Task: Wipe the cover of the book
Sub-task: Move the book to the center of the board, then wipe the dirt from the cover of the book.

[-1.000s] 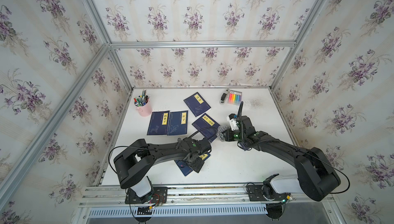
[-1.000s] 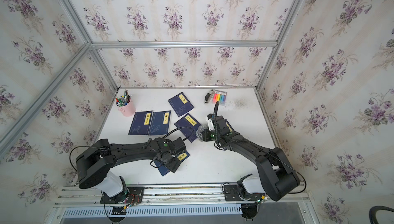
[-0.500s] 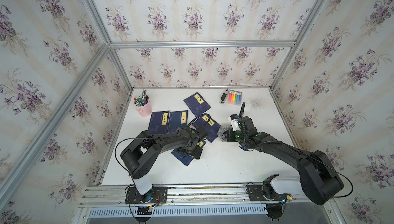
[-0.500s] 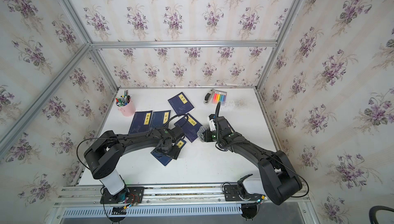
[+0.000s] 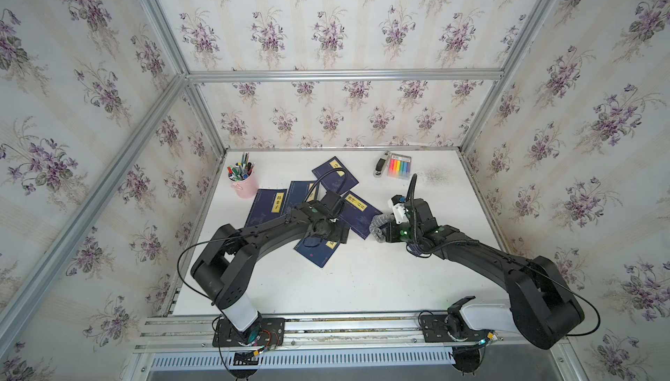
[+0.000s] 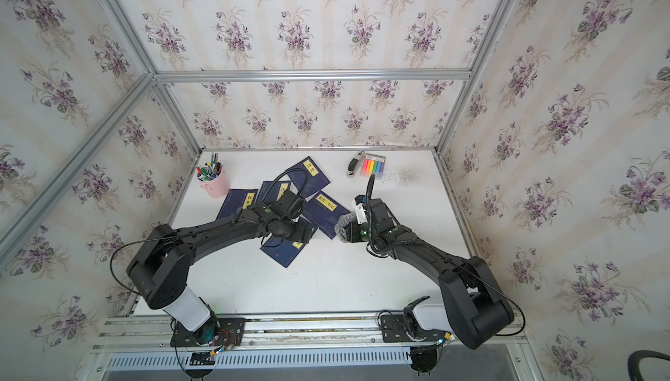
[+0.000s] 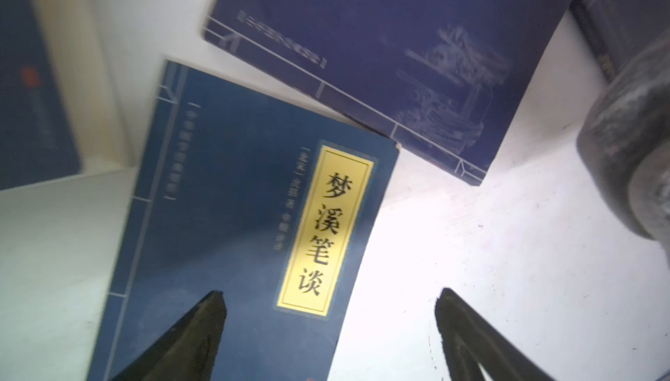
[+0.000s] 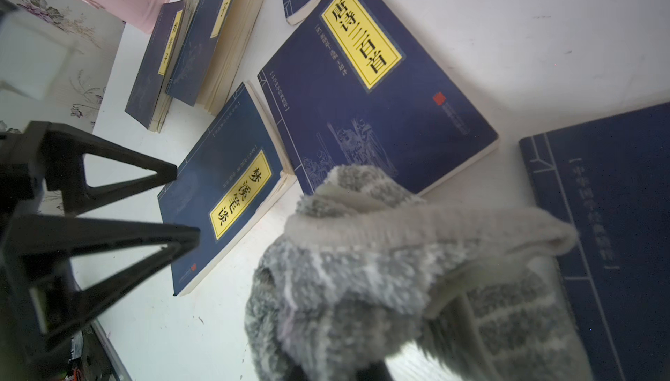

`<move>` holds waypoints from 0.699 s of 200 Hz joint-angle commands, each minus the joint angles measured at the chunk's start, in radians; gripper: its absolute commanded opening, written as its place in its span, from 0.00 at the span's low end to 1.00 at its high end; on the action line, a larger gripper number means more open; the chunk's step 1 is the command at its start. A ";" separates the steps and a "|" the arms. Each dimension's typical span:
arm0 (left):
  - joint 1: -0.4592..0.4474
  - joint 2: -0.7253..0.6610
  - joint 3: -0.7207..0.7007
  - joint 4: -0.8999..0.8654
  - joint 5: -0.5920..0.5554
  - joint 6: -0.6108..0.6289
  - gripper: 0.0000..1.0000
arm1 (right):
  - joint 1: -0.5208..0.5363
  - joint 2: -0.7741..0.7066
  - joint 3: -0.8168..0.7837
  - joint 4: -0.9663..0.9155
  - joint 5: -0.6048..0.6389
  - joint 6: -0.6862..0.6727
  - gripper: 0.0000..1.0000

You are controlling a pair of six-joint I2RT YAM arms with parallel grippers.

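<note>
Both top views:
- Show the near book (image 5: pixel 315 254), also (image 6: pixel 284 252), lying flat on the white table (image 5: pixel 362 285), left of centre and toward the near edge.
- Hide its far right corner beneath the left gripper (image 5: pixel 335 232).
- Place the right gripper (image 5: pixel 383 228) just to the right, pressed together on a bunched grey cloth (image 5: pixel 377 225), low beside a second blue book (image 5: pixel 357 210).
- Keep the pink pen cup (image 5: pixel 243 185) at far left and the highlighter pack (image 5: pixel 398 167) at far right, well apart from the work.

Left wrist view:
- Looks down on the blue cover and its yellow title strip.
- Shows jaws spread wide, one fingertip above the cover and one above bare table.
- Cannot tell whether either tip touches.
- Catches a blurred grey mass at one side, probably the cloth.

Right wrist view:
- Fills the foreground with cloth, which covers the jaws pinching it.
- Shows a thin page block on the near book and the left gripper's open fingers over one end of it.
- Sets the second blue book just beside, corners almost meeting.

Handling, as a judgement:
- Looks like a light, thin paperback with a flexible, smooth cover, likely to skate on the slick table under a wiping stroke.
- Seems best pinned from above, pressing on one corner or along the spine rather than pinching an edge.
- Leaves the rest of the cover free that way.
- Calls for gentle pressure only, with a cloth soft enough to mould to the cover.
</note>
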 commanded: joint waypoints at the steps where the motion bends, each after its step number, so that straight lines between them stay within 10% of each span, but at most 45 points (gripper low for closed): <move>1: 0.054 -0.074 -0.070 0.009 0.017 0.029 0.94 | 0.001 -0.002 -0.001 0.036 -0.033 -0.012 0.00; 83: 0.251 -0.078 -0.239 0.046 0.031 -0.011 0.93 | 0.014 0.006 0.008 0.043 -0.067 -0.004 0.00; 140: 0.254 -0.060 -0.313 0.187 0.364 -0.010 0.91 | 0.017 0.019 0.014 0.045 -0.067 -0.003 0.00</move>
